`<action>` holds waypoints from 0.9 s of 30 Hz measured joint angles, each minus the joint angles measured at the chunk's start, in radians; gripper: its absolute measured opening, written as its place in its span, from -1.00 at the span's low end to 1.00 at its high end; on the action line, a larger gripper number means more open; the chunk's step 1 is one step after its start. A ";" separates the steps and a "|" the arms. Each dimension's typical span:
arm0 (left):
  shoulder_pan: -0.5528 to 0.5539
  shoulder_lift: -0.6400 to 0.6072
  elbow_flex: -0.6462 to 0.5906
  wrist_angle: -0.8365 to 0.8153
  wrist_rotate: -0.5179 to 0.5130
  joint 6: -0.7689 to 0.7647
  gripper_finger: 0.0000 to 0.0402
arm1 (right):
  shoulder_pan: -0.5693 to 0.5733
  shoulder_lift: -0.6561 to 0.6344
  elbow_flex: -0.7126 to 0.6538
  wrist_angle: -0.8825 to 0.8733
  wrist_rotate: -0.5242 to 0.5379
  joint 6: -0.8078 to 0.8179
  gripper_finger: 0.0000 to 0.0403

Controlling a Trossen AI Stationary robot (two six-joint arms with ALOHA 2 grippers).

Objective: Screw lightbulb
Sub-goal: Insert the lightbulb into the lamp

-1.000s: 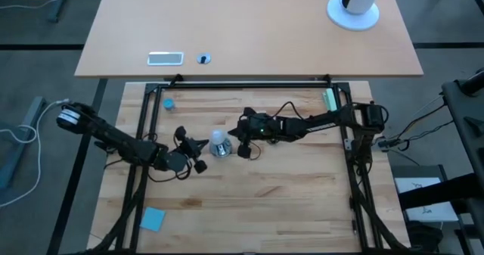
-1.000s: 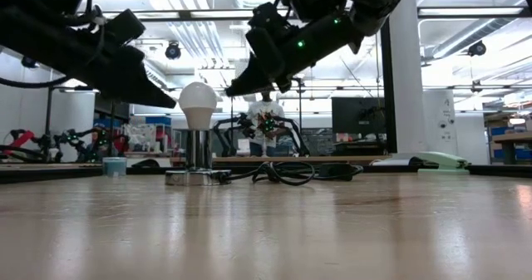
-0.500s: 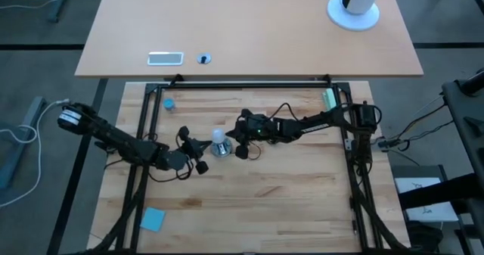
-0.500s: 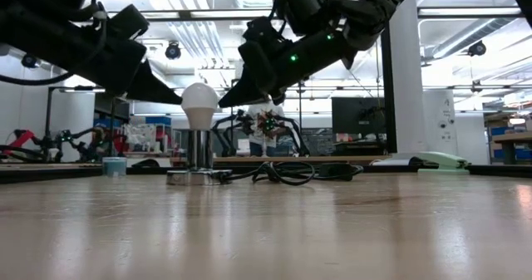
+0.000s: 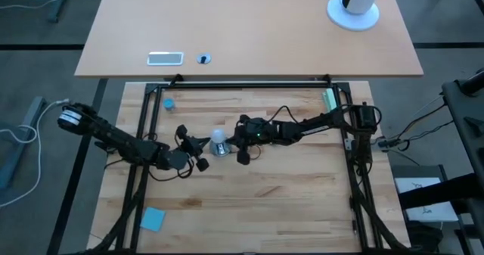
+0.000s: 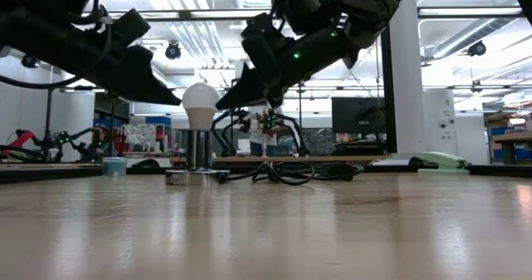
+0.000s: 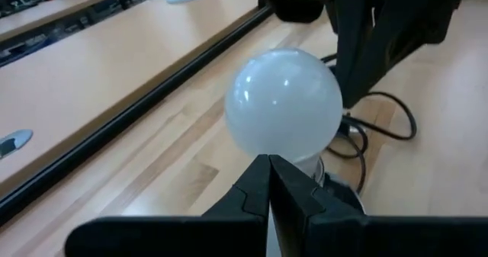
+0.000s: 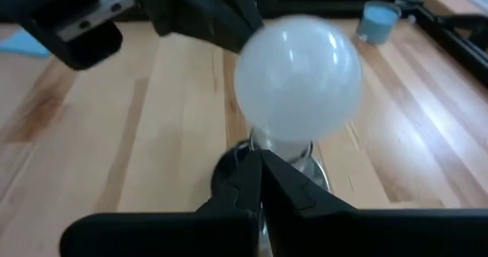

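Observation:
The white lightbulb [image 5: 218, 136] stands upright with its silvery base in the round socket disc [image 6: 197, 177] on the wooden table. My left gripper [image 6: 178, 104] is shut and points at the bulb's globe from the table's left. My right gripper [image 6: 219, 106] is shut and points at it from the right, slanting down. In the left wrist view the shut fingertips [image 7: 268, 161] end just under the globe [image 7: 284, 101]. In the right wrist view the fingertips [image 8: 259, 156] end at the bulb's neck [image 8: 284, 144]. My left gripper reaches the left side of the bulb's globe [image 6: 184, 105] with its shut tips, coming nearly level from the table's left; I cannot tell whether it touches. My right gripper reaches the globe's right side [image 6: 214, 107] with its shut tips, slanting down from the right; I cannot tell whether it touches.
The socket's black cord [image 5: 283, 110] loops toward the far right. A small blue cap [image 5: 168, 103] sits at the far left, a blue square [image 5: 152, 219] near the front left, a green object [image 5: 329, 100] at the far right. A person [image 6: 264, 122] stands in the room behind.
My right gripper has sunk and moved toward the table's left, bringing its shut tips from a little above and beside the bulb up to the globe's right side. The bulb has stayed upright in the socket.

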 joint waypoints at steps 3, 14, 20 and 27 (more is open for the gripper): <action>0.000 0.000 0.000 -0.045 0.005 -0.045 -1.00 | -0.003 -0.003 0.000 -0.033 0.013 0.000 -1.00; -0.013 -0.021 0.002 -0.074 0.083 -0.083 -1.00 | -0.015 -0.005 0.000 -0.096 0.107 -0.039 -1.00; -0.016 -0.028 0.002 -0.073 0.080 -0.083 -1.00 | -0.026 -0.007 0.000 -0.097 0.109 -0.068 -1.00; -0.036 -0.036 0.039 0.008 0.079 -0.037 -1.00 | -0.058 -0.066 0.000 -0.094 0.105 -0.104 -1.00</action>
